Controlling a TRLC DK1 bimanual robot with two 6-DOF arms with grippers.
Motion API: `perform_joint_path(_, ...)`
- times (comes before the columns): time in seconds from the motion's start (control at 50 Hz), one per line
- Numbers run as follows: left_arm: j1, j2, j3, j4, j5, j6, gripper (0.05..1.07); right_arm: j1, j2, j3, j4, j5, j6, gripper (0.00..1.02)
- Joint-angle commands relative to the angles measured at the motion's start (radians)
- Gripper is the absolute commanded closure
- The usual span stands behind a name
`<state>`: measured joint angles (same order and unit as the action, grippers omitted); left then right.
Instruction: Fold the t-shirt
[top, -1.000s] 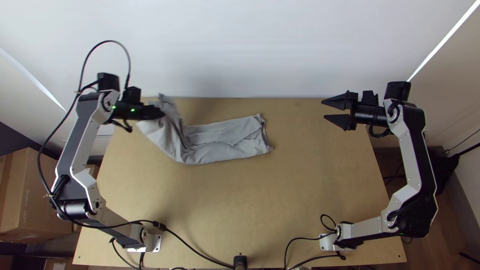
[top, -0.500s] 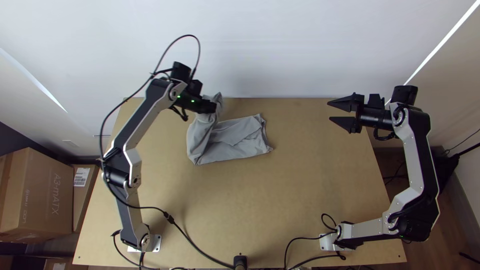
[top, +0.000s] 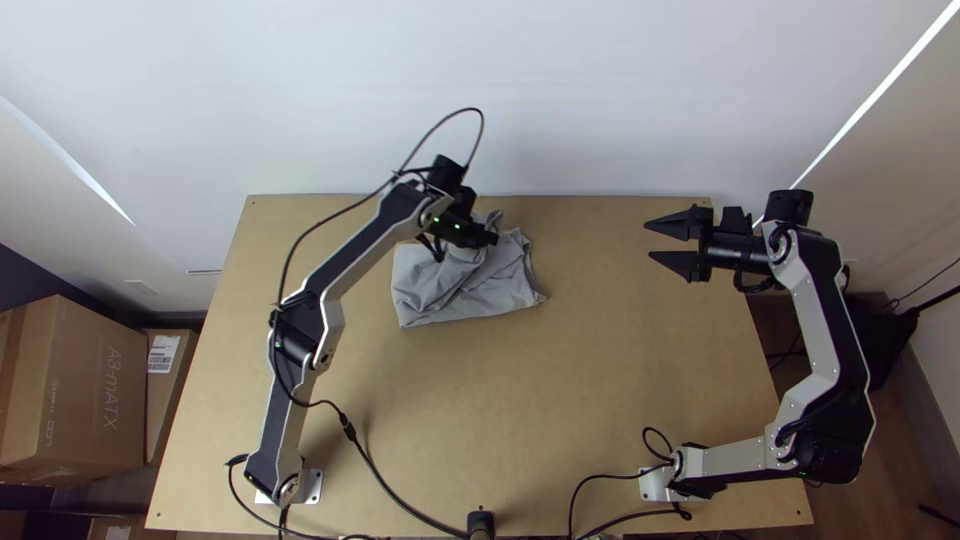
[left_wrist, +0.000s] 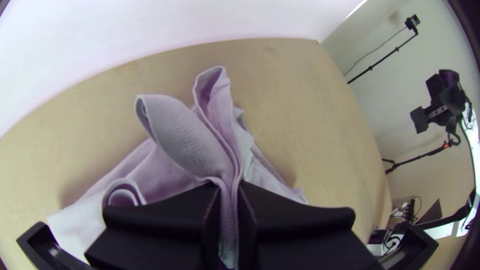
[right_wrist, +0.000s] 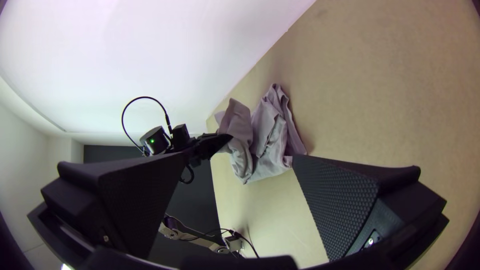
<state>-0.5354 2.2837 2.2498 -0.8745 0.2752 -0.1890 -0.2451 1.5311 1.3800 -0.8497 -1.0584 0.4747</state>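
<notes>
By the table's far edge (top: 600, 198), left claw (top: 492, 239) tight on t-shirt (top: 470, 300), open right claw (top: 648, 240) well apart

grey t-shirt (top: 470, 296), partly folded, one part lifted and bunched, on table (top: 560, 400)

- Looks like a robot lab or workshop
- Has two robot arms (top: 814, 315) mounted on a plain wooden table (top: 560, 420)
- Trails black cables (top: 375, 478)
- Includes cardboard boxes (top: 75, 390) beside the table

silver-grey arm links (top: 820, 325), black joints, a looping black cable (top: 296, 240).
</notes>
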Motion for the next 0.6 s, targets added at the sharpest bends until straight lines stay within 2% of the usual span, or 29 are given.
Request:
perform_joint_path(0.0,-0.051,0.065,0.044,0.040,-0.007,-0.041,1.01,0.023,-0.029,-0.047,0.015,0.006,0.002,0.03)
perform_joint_path(0.04,-0.066,0.080,0.044,0.058,-0.008,-0.049,0.91,0.032,-0.031,-0.062,0.021,0.008,0.002,0.03)
perform_joint_path(0.06,-0.077,0.088,0.044,0.069,-0.008,-0.049,0.80,0.038,-0.032,-0.070,0.026,0.014,0.004,0.03)
perform_joint_path(0.08,-0.087,0.092,0.045,0.077,-0.008,-0.049,0.67,0.047,-0.034,-0.082,0.037,0.023,0.005,0.03)
perform_joint_path(0.14,-0.117,0.109,0.051,0.100,-0.008,-0.041,0.14,0.070,-0.034,-0.105,0.054,0.044,0.007,0.03)
perform_joint_path(0.16,-0.126,0.115,0.057,0.111,-0.008,-0.030,0.08,0.082,-0.034,-0.114,0.063,0.052,0.007,0.03)
perform_joint_path(0.38,-0.144,0.025,0.062,0.175,-0.018,-0.027,0.09,0.196,-0.005,-0.156,0.173,0.138,0.053,0.03)
perform_joint_path(0.46,-0.135,-0.039,0.060,0.177,-0.019,-0.026,0.09,0.264,0.018,-0.144,0.195,0.218,0.056,0.03)
perform_joint_path(0.58,-0.113,-0.125,0.059,0.177,-0.019,-0.024,0.09,0.351,0.080,-0.096,0.196,0.282,0.056,0.03)
